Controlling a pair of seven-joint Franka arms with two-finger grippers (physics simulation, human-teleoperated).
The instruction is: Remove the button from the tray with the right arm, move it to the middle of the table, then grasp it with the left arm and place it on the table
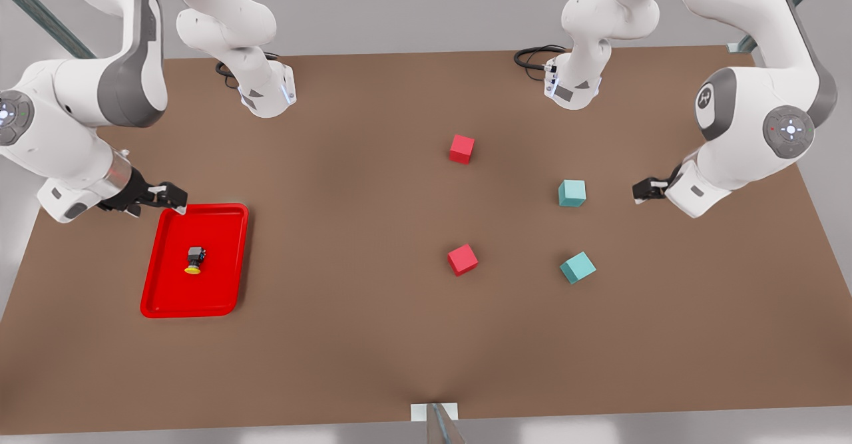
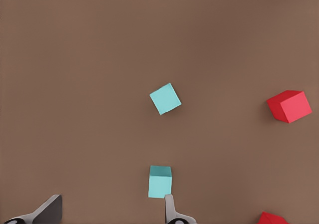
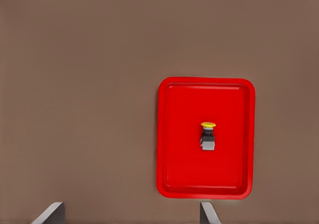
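The button (image 1: 194,260) lies on its side near the middle of the red tray (image 1: 226,297), which sits on the table (image 1: 346,337) at the front view's left. Its long axis runs along the tray's length, yellow cap pointing at the near short rim, grey body behind it. The right gripper (image 1: 174,198) hovers over the tray's far corner, fingers spread wide and empty. The left gripper (image 1: 640,191) hangs beside a teal cube (image 1: 572,192), also wide open, empty.

Plain pale grey floor (image 1: 399,11) surrounds the brown counter (image 1: 359,337); grey metal struts (image 1: 40,11) cross both far corners; a pale bracket (image 1: 434,412) sits at the near edge; lighting even.
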